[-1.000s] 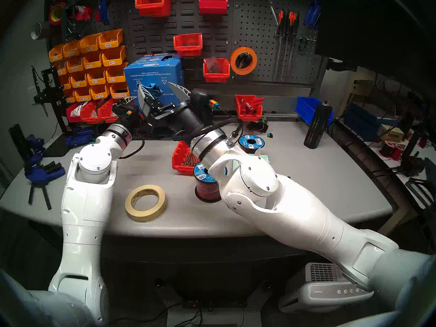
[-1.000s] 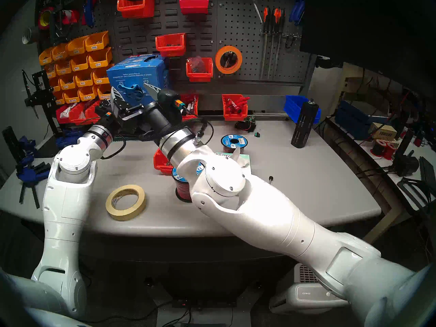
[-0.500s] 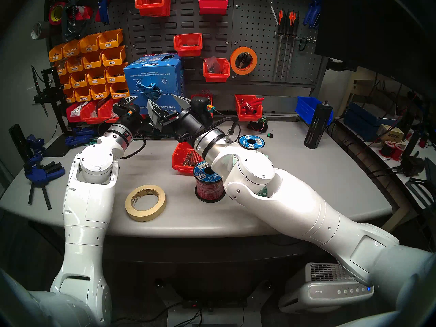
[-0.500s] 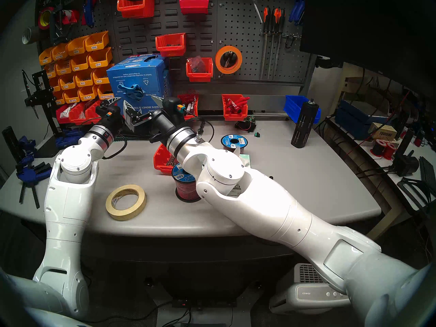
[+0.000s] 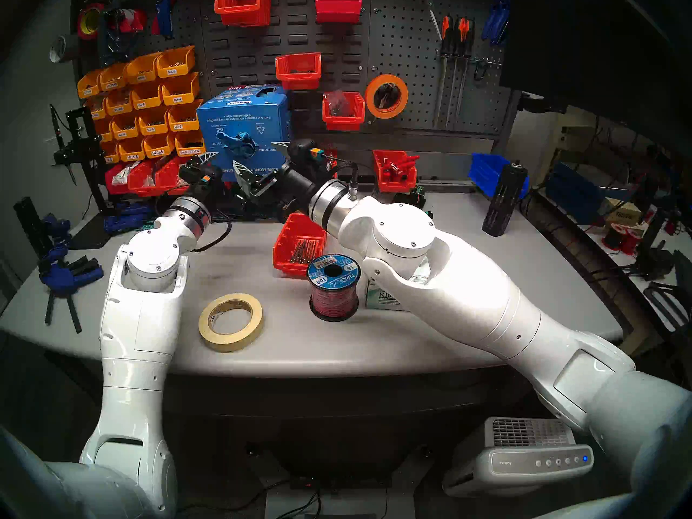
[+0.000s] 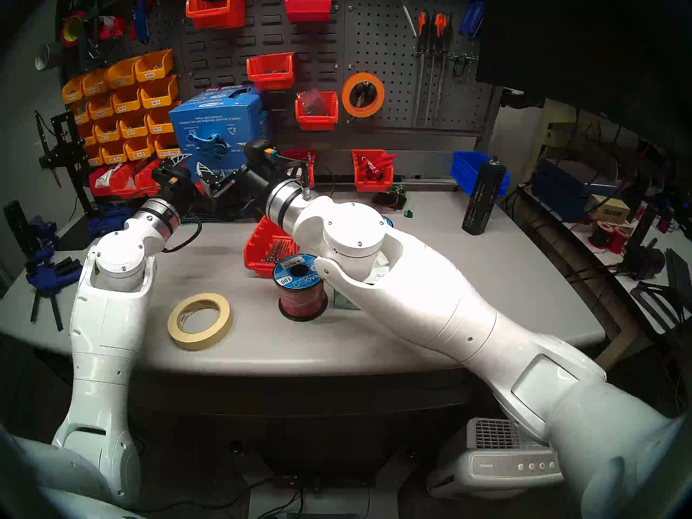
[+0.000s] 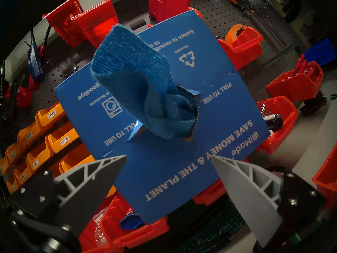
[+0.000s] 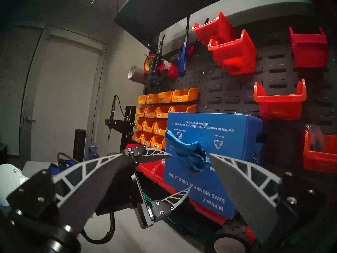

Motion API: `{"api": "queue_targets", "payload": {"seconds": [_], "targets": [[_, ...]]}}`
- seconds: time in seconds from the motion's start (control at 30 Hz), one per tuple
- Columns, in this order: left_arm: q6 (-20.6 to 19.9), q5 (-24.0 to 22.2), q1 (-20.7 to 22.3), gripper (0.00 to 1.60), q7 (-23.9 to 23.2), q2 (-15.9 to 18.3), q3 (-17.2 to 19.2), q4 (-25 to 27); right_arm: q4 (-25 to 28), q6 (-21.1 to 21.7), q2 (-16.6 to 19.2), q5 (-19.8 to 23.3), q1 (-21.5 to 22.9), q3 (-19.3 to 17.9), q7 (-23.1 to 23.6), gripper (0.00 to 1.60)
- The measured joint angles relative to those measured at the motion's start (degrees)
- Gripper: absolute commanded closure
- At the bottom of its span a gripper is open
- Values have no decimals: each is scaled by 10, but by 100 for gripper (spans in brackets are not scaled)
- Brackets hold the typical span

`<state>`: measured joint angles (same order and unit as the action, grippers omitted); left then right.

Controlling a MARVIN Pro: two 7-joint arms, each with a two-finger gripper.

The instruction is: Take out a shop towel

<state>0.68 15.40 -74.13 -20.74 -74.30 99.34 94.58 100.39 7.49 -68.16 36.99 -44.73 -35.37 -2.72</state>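
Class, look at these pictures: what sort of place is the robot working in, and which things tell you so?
Most likely a workshop or maker lab. A pegboard holds screwdrivers, labelled yellow bins store small hardware, and a wire spool stands on the grey workbench.

The shop towel (image 7: 131, 68) is bright blue with a woven texture; the carton (image 7: 182, 165) is blue with white letters; the bins (image 5: 176, 63) are orange.
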Motion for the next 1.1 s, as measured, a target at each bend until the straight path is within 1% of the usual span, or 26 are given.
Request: {"api": "queue_targets", "payload": {"seconds": [0.1,0.2,0.4,0.47,0.5,0.57,1.1], "targets": [[0,-1,-1,0,0,1,0,2,-10,17,-7,-16,11,3,13,0],[0,-1,-2,0,0,1,0,4,-32,36,-16,-40,26,8,33,0],[0,-3,-5,0,0,2,0,8,-74,52,-28,-79,53,17,67,0],[0,-3,-5,0,0,3,1,8,-81,54,-31,-83,59,20,73,0],[0,-3,-6,0,0,3,1,9,-94,54,-35,-90,70,22,82,0],[0,-3,-7,0,0,3,1,9,-96,54,-36,-91,71,22,83,0],[0,-7,-9,0,0,7,1,11,-176,49,-62,-133,137,25,137,0]]}}
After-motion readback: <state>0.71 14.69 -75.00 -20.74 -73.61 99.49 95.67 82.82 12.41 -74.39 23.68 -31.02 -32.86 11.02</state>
